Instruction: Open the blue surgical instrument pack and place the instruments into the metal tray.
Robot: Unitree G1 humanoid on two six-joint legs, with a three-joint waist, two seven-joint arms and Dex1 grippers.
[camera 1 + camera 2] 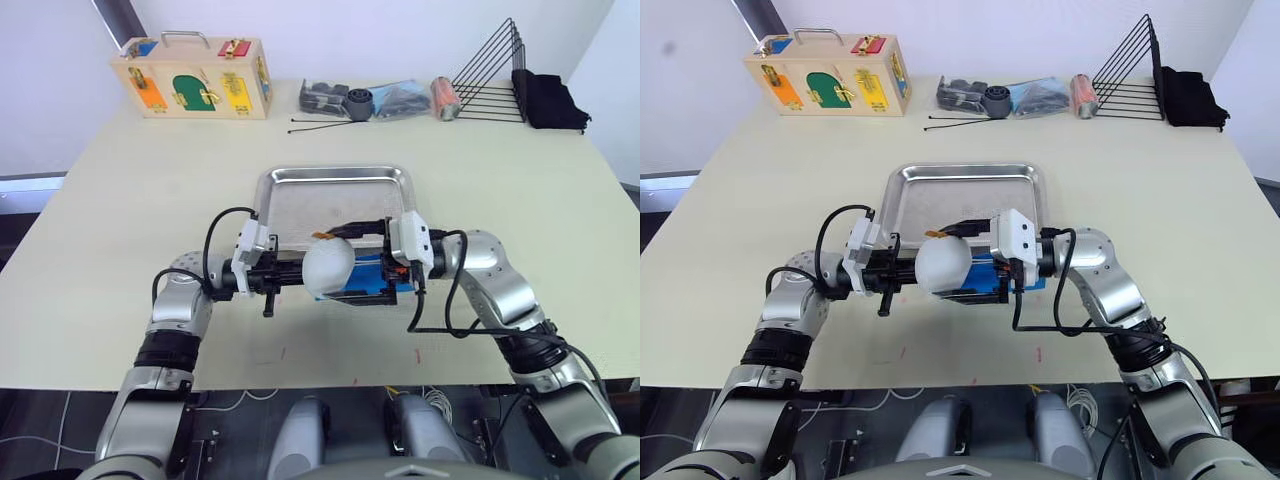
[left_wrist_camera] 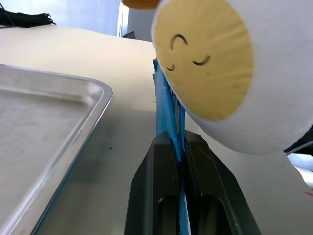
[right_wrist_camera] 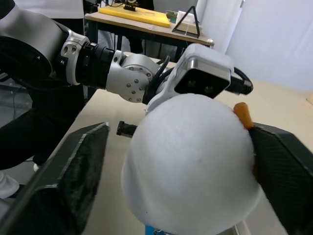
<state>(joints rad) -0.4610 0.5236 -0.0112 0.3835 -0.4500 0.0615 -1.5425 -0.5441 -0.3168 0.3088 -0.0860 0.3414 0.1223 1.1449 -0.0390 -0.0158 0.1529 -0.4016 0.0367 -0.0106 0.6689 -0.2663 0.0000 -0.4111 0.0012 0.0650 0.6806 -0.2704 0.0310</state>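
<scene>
— What is seen at the left side of the counter (image 1: 120, 190)?
— The left end effector (image 2: 180, 161) is seen closed on an edge of the blue surgical instrument pack (image 1: 375, 280); in its wrist view the blue fabric is pinched between the two black fingers (image 2: 159, 186).

— And in the middle?
— A white egg-shaped plush toy (image 1: 328, 266) with a sleepy face is seen above the pack, just in front of the metal tray (image 1: 335, 200), whose bare floor is visible. The pack is held just above the counter at the tray's near rim.

— And to the right?
— The right end effector (image 3: 176, 181) is spread wide, its fingers (image 3: 80, 171) set on either side of the toy; whether the toy is touched cannot be told.
</scene>
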